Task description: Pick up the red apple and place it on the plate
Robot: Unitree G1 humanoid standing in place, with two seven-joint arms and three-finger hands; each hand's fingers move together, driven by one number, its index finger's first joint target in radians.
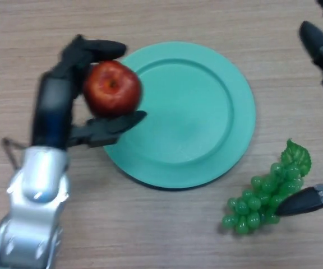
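A red apple is held in my left hand, with the fingers and the thumb on opposite sides of it. The apple hangs over the left rim of a round green plate that lies on the wooden table. My right hand shows at the right edge of the head view, far from the apple, with one finger at the top right and another finger low down by the grapes.
A bunch of green grapes with a leaf lies on the table to the lower right of the plate, beneath the right hand's lower finger. The wooden table stretches around the plate.
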